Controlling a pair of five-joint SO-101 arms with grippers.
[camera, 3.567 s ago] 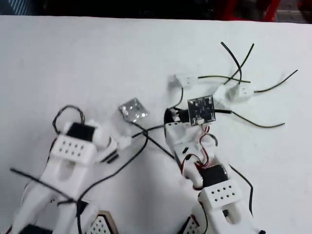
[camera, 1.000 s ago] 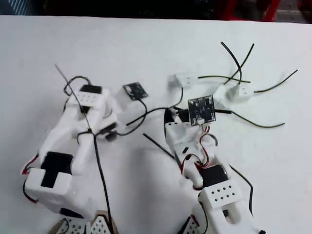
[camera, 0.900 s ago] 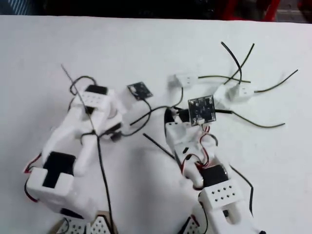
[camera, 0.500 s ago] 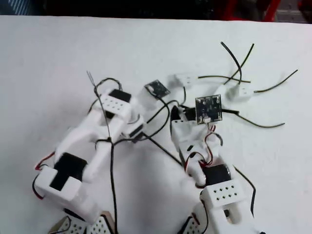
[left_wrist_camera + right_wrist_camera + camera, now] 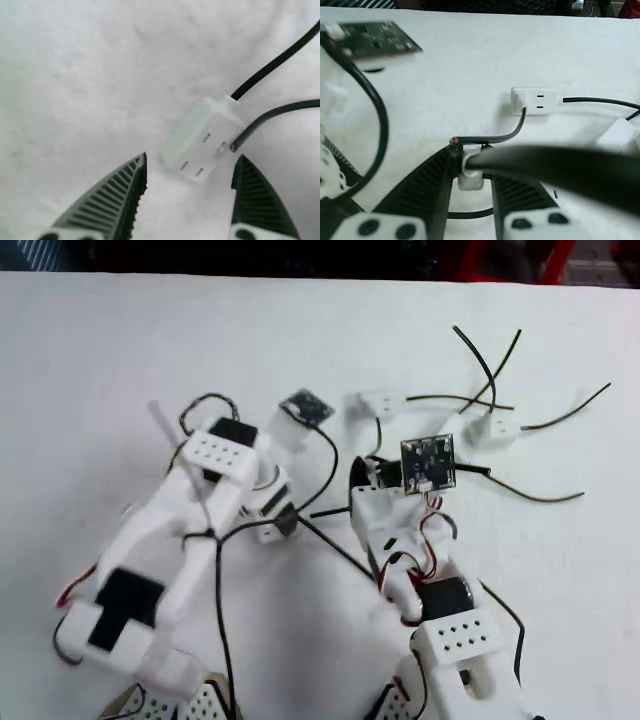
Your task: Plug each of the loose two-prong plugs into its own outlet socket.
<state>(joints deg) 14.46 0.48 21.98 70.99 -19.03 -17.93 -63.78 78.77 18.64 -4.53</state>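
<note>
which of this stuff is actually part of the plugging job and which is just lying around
Job:
- plug, held in the right gripper
- left socket
- right socket
- left gripper, open at the left socket

Lying about:
- loose wire end beside the left socket
- black cords trailing over the table

Bright, diffuse lighting; shadows faint and soft.
</note>
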